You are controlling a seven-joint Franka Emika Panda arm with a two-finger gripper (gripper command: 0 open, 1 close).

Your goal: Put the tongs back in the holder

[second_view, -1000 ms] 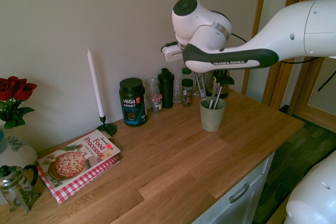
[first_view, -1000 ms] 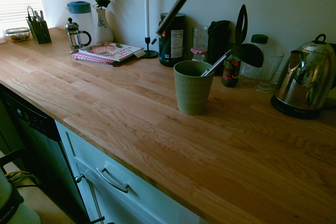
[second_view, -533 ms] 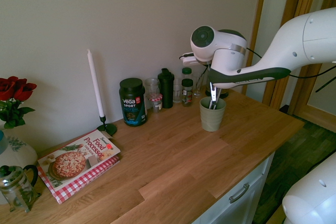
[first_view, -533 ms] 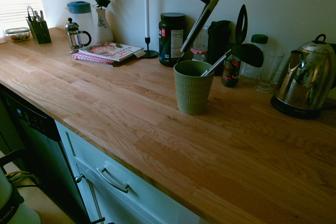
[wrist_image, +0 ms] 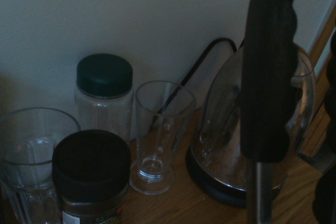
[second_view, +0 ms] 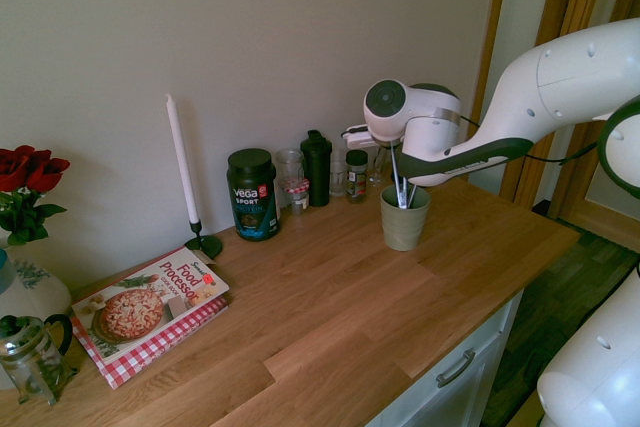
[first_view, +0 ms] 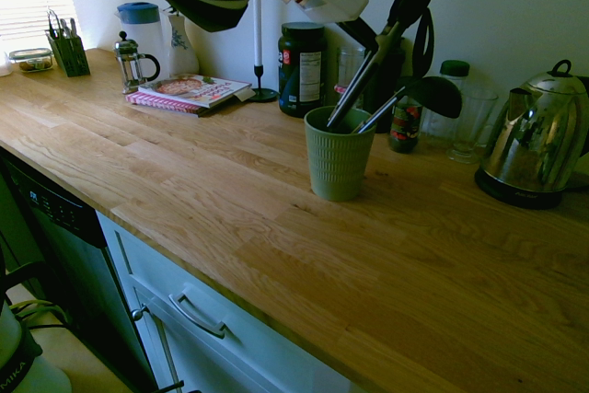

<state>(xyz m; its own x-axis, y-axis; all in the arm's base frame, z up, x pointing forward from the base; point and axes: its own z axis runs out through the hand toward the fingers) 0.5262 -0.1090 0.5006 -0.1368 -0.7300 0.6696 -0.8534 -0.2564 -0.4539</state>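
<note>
The holder (first_view: pixel 337 158) is a sage-green ribbed cup standing on the wooden counter, also visible in the second exterior view (second_view: pixel 404 222). The tongs (first_view: pixel 373 62) lean in it, lower ends inside the cup, black top end slanting up and to the right. From the second exterior view the tongs (second_view: pixel 398 179) drop nearly straight into the cup. My gripper (first_view: pixel 370 41) is above the cup's rim, shut on the tongs' upper part; the same gripper (second_view: pixel 395 150) sits just under the white wrist. In the wrist view the tongs (wrist_image: pixel 266 77) rise as long dark prongs.
A black ladle with a silver handle (first_view: pixel 428 94) also stands in the cup. Behind it are jars, glasses (wrist_image: pixel 157 129) and a steel kettle (first_view: pixel 538 135). A dark tub (first_view: pixel 302 66), candle (first_view: pixel 258 25) and cookbook (first_view: pixel 189 92) lie to the left.
The arm has come down and moved over the cup. The tongs, earlier hanging above and left of the rim, now have their lower ends inside the cup.
</note>
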